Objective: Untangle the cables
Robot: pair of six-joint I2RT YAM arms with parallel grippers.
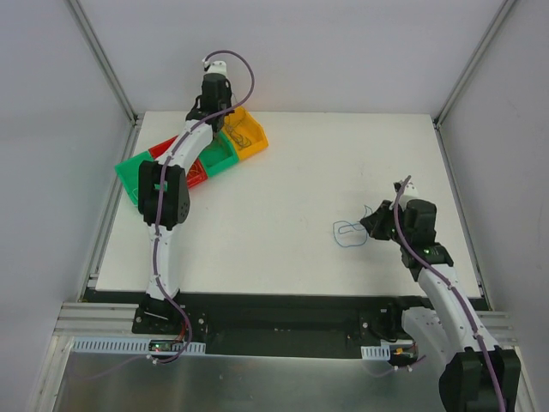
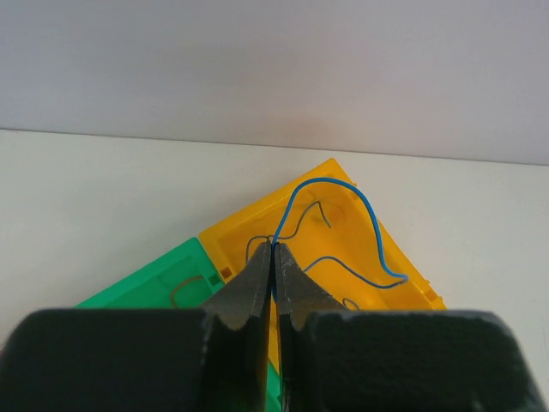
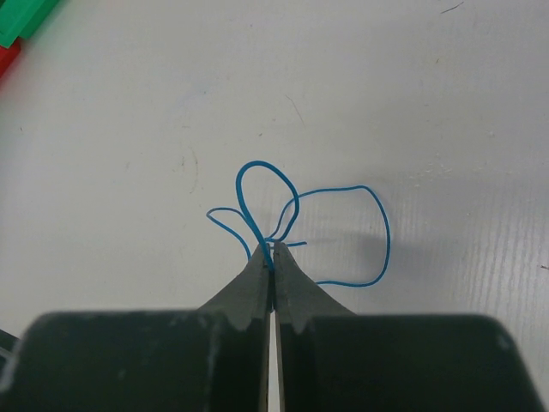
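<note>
Left gripper (image 2: pixel 274 247): pinching closed on a blue wire (image 2: pixel 330 178) arching rightward over the yellow bin (image 2: pixel 244 230), far left.
Right gripper (image 3: pixel 272 257): clamping blue loops (image 3: pixel 262 163) fanning ahead of its tips on the table (image 3: pixel 429 103), near right.
Separation: the two grippers are working well apart.
</note>
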